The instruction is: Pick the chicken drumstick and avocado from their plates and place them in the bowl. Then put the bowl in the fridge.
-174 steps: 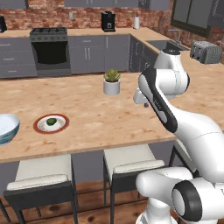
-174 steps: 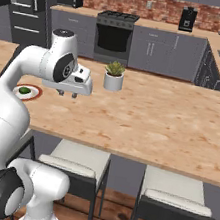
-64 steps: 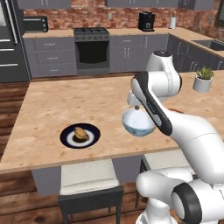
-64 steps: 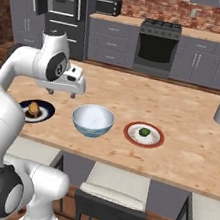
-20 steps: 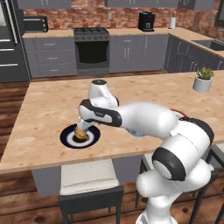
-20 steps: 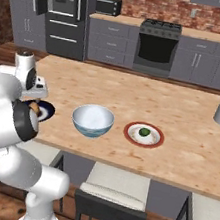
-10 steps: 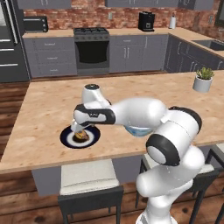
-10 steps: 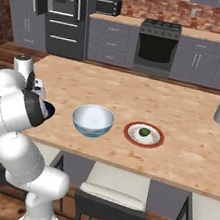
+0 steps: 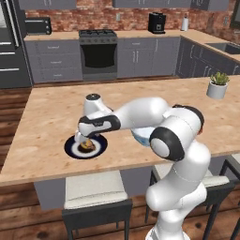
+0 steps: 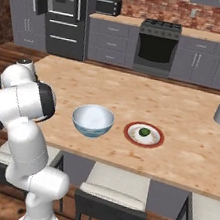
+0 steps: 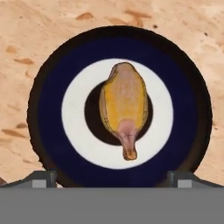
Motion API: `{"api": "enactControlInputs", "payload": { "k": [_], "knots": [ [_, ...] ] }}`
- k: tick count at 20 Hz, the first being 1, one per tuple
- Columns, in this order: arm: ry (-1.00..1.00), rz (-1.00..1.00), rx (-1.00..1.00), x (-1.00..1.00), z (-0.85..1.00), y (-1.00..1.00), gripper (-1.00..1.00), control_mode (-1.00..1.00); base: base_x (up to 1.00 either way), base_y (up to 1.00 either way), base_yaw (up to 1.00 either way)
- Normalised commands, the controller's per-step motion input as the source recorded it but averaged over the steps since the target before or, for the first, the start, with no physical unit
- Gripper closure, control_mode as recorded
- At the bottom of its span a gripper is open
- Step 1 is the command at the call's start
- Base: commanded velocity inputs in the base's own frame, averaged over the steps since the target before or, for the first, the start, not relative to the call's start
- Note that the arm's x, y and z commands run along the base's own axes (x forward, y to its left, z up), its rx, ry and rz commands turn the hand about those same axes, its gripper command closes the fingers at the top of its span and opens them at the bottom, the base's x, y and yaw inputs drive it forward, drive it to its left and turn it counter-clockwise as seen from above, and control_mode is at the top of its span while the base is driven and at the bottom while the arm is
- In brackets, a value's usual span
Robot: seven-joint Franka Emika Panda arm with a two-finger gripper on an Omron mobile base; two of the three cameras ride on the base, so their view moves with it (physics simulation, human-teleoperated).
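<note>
Lowered closer since a moment ago, wide-open empty tool [image 11: 112,177] hovers over glossy golden teardrop chicken drumstick [image 11: 124,107] on round navy plate [image 11: 46,113].

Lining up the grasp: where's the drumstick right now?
The chicken drumstick lies centred on the navy plate, directly beneath the open hand, left of the bowl.

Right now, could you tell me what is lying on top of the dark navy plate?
The chicken drumstick lies alone across the dark navy plate's dark centre, untouched, with the open gripper above it. The part of the plate directly beneath the drumstick is hidden.
</note>
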Motion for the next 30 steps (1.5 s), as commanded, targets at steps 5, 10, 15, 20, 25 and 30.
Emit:
{"api": "enactControlInputs", "payload": {
  "k": [5,10,15,20,25,30],
  "knots": [
    [0.0,-0.01,-0.06,0.18,-0.22,0.1,-1.0,-1.0,0.0,0.0,0.0],
    [-0.02,-0.05,0.0,0.21,-0.16,0.11,-1.0,-1.0,0.0,0.0,0.0],
    [0.0,-0.08,0.0,0.18,-0.23,0.08,-1.0,-1.0,0.0,0.0,0.0],
    [0.0,-0.08,0.0,0.16,-0.26,0.05,-1.0,-1.0,0.0,0.0,0.0],
    [0.0,-0.07,0.0,0.15,-0.22,0.0,-1.0,-1.0,0.0,0.0,0.0],
    [0.0,-0.05,0.0,0.03,-0.19,0.0,-1.0,-1.0,0.0,0.0,0.0]
  ]
}}
